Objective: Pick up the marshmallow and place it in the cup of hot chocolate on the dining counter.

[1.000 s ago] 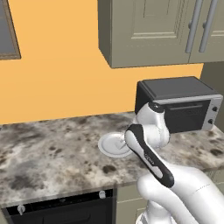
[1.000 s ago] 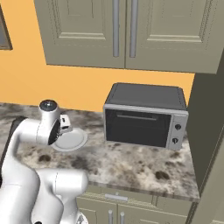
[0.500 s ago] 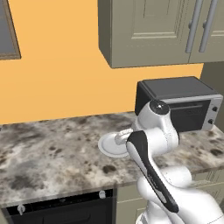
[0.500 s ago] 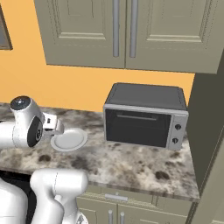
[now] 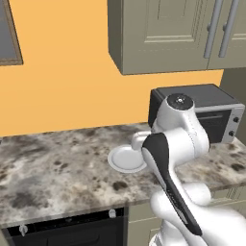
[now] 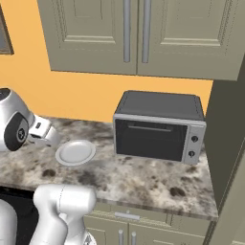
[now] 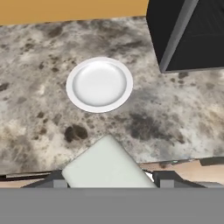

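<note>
The marshmallow (image 7: 105, 164), a white soft block, sits between my two dark finger tips at the bottom of the hand view. My gripper (image 7: 109, 178) is shut on it and hangs above the front edge of a speckled wall counter (image 7: 175, 113). In the right base view, my white hand (image 6: 44, 134) hovers just left of the round plate (image 6: 75, 152), with the arm's elbow raised high (image 5: 178, 108). The plate (image 7: 99, 84) lies bare below and ahead of the hand. The cup of hot chocolate and the dining counter are out of view.
A dark toaster oven (image 6: 160, 127) stands on the counter to the right of the plate (image 5: 126, 159). Beige wall cabinets (image 6: 139, 33) hang above it against an orange wall. A tall panel (image 6: 229, 143) closes the counter's right end.
The arm has swung up and back from over the plate, its elbow rising. The hand has drawn away from the plate toward the counter's front, with the marshmallow still between the fingers.
</note>
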Robot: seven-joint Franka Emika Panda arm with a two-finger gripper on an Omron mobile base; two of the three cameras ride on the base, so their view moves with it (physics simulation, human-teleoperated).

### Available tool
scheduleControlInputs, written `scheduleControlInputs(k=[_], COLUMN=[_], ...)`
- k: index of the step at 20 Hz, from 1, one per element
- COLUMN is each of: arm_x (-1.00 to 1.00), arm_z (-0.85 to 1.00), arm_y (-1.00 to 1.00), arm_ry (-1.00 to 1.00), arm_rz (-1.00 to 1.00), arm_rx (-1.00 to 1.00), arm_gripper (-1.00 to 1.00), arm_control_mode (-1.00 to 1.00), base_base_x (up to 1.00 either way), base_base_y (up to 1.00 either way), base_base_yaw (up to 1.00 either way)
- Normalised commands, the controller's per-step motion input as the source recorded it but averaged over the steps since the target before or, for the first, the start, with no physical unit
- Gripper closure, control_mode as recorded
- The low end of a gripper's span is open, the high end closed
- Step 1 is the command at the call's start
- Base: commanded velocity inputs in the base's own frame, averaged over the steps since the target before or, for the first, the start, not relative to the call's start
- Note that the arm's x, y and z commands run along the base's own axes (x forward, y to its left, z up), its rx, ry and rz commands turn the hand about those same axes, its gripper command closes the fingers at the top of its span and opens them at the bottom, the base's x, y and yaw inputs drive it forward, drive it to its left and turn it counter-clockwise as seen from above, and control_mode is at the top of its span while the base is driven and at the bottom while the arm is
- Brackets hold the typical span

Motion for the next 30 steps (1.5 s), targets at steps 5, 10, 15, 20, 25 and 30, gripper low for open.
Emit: scheduleControlInputs(k=[5,10,15,20,25,30], arm_x=[-0.53,-0.09,-0.06,-0.17,0.0,0.0], arm_z=[0.27,-0.02,-0.01,0.0,0.0,0.0], arm_y=[-0.28,-0.32,-0.25,-0.13,0.0,0.0], arm_ry=[0.01,0.0,0.0,0.0,0.0,0.0], arm_rz=[0.0,0.0,0.0,0.0,0.0,0.0], arm_rx=[0.0,0.0,0.0,0.0,0.0,0.0], arm_gripper=[1.0,1.0,1.0,1.0,1.0,1.0], arm_control_mode=[-1.0,-1.0,-1.0,1.0,1.0,1.0], base_base_x=[0.0,0.0,0.0,-0.13,-0.82,-0.41], base_base_y=[0.0,0.0,0.0,0.0,0.0,0.46], base_base_yaw=[0.0,0.0,0.0,0.0,0.01,0.22])
